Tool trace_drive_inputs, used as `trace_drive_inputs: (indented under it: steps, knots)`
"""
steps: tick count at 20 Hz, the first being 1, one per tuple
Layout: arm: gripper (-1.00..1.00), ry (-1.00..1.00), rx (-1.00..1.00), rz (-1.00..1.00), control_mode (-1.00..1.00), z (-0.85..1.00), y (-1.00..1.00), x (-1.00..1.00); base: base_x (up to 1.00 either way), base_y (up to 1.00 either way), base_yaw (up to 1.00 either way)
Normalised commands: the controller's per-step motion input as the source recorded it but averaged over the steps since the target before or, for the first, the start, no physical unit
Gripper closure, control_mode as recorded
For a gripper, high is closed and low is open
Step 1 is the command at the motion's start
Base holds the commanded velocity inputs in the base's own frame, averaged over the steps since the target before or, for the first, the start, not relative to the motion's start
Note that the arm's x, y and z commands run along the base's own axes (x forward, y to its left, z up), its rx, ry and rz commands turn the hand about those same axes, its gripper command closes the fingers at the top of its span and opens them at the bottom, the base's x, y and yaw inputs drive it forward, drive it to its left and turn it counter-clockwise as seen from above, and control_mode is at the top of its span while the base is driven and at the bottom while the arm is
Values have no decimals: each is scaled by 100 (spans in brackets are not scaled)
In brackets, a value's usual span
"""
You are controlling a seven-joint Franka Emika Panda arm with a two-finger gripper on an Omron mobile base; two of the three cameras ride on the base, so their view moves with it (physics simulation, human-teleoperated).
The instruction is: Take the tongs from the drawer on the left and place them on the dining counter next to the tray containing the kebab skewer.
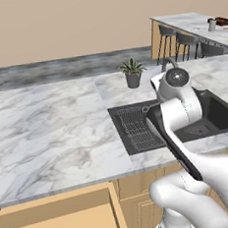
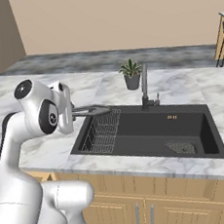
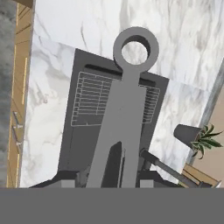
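The tongs (image 3: 127,113) are out of the drawer (image 1: 57,217) and in the claw (image 3: 114,177), whose two dark tips are closed against the lower end of the grey metal while the ring end points away from the hand. In the right base view the tongs (image 2: 92,110) stick out level from the hand, above the edge of the black sink (image 2: 150,129) and its wire rack (image 2: 102,132). So the pick-up looks done; the carry and the set-down are still left. The drawer, at the lower left of the left base view, appears to stand open under the marble worktop (image 1: 48,127). The dining table (image 1: 196,26) lies well apart, at the far upper right, with dark stools (image 1: 183,42) along its near side and a small cup (image 1: 212,25) on top; a dark shape at its right edge may be the tray (image 1: 224,21), but it is too small to be sure, and the skewer cannot be made out. Between here and there stand the faucet (image 2: 144,86) and a potted plant (image 2: 131,74), which a low swing could clip.
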Motion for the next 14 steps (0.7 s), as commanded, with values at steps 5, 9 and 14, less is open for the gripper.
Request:
trace_drive_inputs:
  steps: [5,9,14]
  knots:
    - [100,-1,0,-7,-100,21,-6,-34,0,0,0]
    - [100,-1,0,-8,-100,24,-10,-31,0,0,0]
    - [100,0,0,-3,-100,6,-7,-10,0,0,0]
